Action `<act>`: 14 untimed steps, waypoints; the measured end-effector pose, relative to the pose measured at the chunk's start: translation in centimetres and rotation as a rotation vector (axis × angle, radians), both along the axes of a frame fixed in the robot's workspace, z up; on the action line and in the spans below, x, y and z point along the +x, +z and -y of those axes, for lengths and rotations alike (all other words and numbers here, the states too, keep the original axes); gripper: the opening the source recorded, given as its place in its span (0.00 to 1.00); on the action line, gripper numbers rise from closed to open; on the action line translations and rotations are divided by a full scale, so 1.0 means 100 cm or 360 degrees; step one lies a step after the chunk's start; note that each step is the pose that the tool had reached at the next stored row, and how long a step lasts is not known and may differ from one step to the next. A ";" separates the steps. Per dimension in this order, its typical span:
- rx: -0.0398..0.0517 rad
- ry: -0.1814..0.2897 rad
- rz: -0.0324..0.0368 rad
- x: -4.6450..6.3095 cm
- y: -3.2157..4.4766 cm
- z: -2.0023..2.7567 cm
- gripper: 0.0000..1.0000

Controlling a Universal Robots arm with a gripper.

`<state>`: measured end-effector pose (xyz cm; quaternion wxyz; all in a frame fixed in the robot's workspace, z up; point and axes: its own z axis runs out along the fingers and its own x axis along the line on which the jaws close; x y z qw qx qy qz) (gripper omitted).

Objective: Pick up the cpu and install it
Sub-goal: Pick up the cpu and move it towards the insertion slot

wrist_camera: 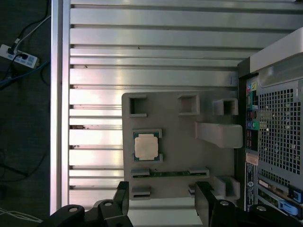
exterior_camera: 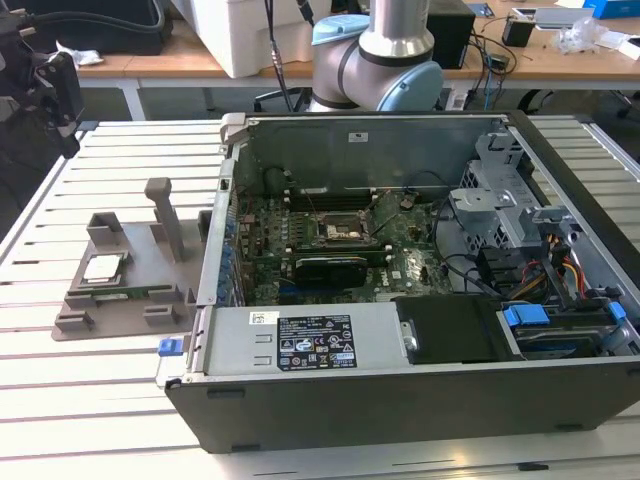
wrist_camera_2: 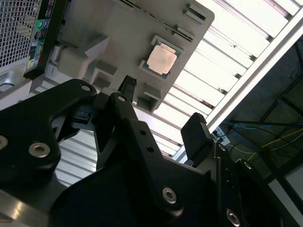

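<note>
**CPU parked in its holder, end effector wide open and empty**

So the big obstacle here is the opened computer case [exterior_camera: 400, 400]. It's dark sheet metal, lying on its side on the slatted aluminium tabletop [exterior_camera: 100, 400], with a green motherboard and its black framed socket [exterior_camera: 338, 232] exposed inside. Cables and drive bays crowd the exterior view's right end of the case.

Just beside the case, on the exterior view's left, sits a matte grey plastic holder [wrist_camera: 184, 156], blocky, with square pockets and an upright post [exterior_camera: 165, 215]. The cpu [wrist_camera: 146, 146] lies flat in one pocket, a small square with a shiny silver top and a darker rim. A thin green memory stick [wrist_camera: 170, 173] lies in a slot near it.

The end effector [wrist_camera: 163, 201] hangs above the holder. Its black fingers [wrist_camera: 122, 198] are spread well apart, gripping nothing and touching nothing.
</note>
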<state>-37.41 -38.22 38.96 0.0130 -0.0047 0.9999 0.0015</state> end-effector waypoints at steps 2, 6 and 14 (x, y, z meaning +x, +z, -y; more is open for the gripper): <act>0.0000 0.0000 0.0000 0.000 0.0000 0.0000 0.66; 0.0000 0.0000 0.0000 0.000 -0.0005 0.0000 0.66; 0.0000 0.0000 0.0000 0.000 -0.0054 0.0000 0.66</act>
